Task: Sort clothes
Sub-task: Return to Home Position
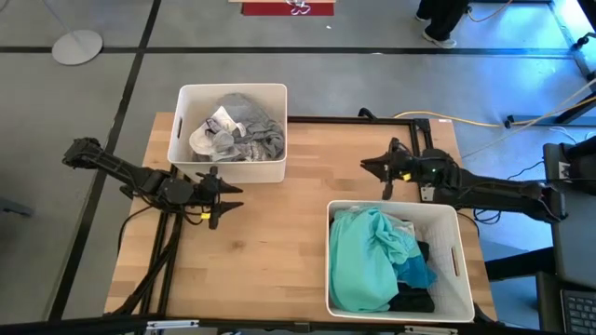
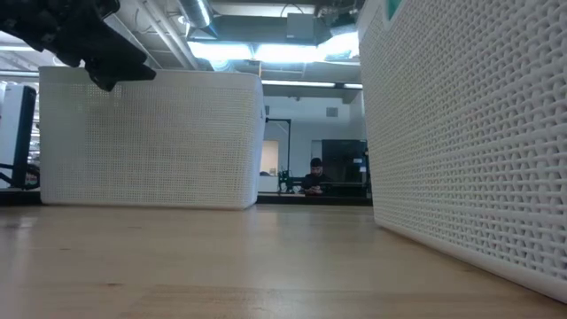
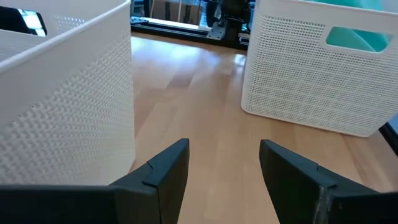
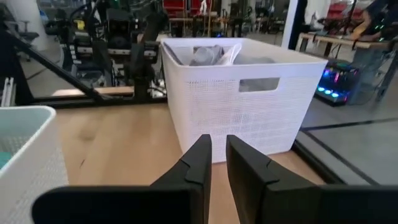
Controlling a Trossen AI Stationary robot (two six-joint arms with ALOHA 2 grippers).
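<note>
Lying in two bins, clothes sit apart from both grippers.

White and grey clothes lie crumpled in the far bin. Teal, mint and black clothes fill the near bin, heaped to its rim.

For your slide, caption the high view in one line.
Two bins on a wooden table: grey-white clothes far, teal clothes near; both arms empty.
</note>
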